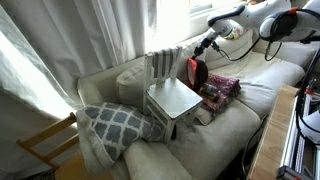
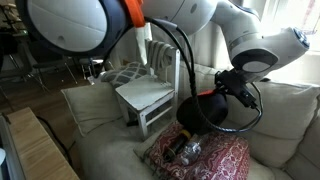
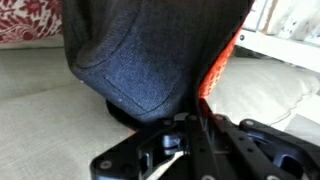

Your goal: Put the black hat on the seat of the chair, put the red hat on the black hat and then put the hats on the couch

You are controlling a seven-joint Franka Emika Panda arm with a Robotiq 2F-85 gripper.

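The gripper [image 3: 192, 126] is clamped shut on the black hat [image 3: 150, 60], the red hat [image 3: 222, 70] pressed against it. Both hang just beside the chair [image 1: 172, 98], off its seat, above the couch [image 1: 255, 95].

An exterior view overlooks the couch [image 1: 255, 88] from high, afar; an exterior view sits low behind the arm [image 2: 200, 15]. Both show the chair [image 1: 172, 98]. The wrist view hugs the black hat [image 3: 140, 60].
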